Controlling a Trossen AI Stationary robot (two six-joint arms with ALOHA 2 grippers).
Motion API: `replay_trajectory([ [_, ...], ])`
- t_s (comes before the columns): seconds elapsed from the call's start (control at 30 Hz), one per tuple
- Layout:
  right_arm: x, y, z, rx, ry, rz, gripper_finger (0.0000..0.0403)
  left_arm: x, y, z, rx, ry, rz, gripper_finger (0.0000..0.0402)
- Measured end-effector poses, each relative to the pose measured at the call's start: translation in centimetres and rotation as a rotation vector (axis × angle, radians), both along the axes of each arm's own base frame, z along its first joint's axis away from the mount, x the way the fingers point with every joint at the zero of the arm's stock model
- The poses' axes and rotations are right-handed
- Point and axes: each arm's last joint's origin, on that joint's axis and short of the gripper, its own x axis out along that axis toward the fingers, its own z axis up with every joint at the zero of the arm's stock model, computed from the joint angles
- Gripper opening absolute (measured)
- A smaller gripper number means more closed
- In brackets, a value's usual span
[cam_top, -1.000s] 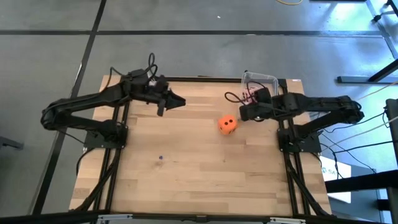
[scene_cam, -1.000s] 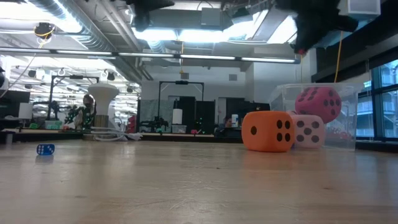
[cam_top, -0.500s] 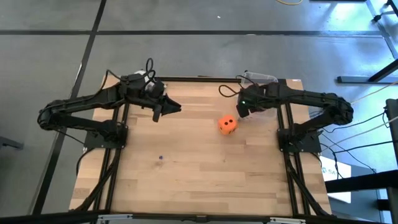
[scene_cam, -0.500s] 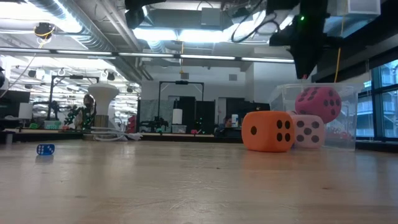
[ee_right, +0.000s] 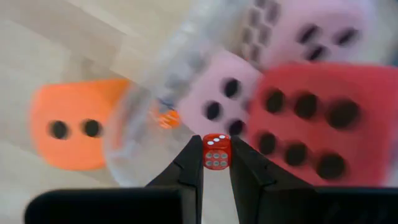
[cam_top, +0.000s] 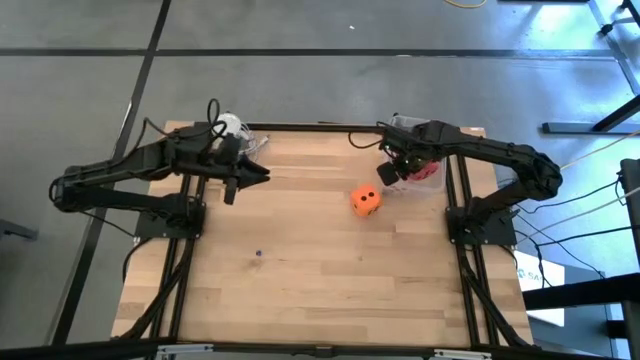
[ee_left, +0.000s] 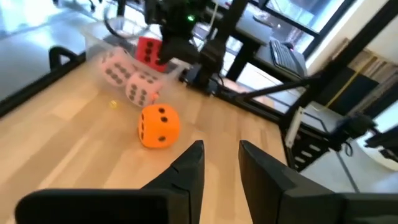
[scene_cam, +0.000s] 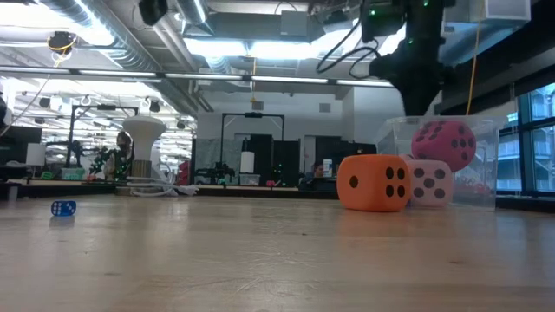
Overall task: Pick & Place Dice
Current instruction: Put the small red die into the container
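**Right end effector pinches a tiny red die above the bin**

Right end effector (ee_right: 216, 163) grips a small red die (ee_right: 216, 151) between nearly closed fingers, above the clear bin (cam_top: 428, 170) at the worktop's (cam_top: 300, 290) far right. Much of the bin is hidden under the arm in the high view. The orange die (cam_top: 365, 199) sits beside it. Left end effector (ee_left: 219, 163), slightly parted and empty, has drawn back toward the left edge since a second ago.

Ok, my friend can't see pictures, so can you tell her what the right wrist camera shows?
The right gripper pinches a tiny red die with white pips between its two dark fingers. Behind it, blurry, sit a big red die and a pale pink die, with an orange die off to the side on the wooden table.
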Motion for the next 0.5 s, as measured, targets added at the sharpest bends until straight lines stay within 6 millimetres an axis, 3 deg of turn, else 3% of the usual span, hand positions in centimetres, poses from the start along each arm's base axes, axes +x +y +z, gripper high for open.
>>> replay_trajectory([
  [0.1, 0.3, -0.8, -0.7, 0.044, -0.065, 0.029, 0.0048, -0.5, -0.5, 0.0, -0.019, 0.003, -0.019, 0.0090],
  [0.5, -1.1, -2.0, -3.0, 0.079, 0.002, -0.016, 0.0048, -1.3, -1.4, 0.4, 0.001, -0.024, -0.025, 0.0090],
])
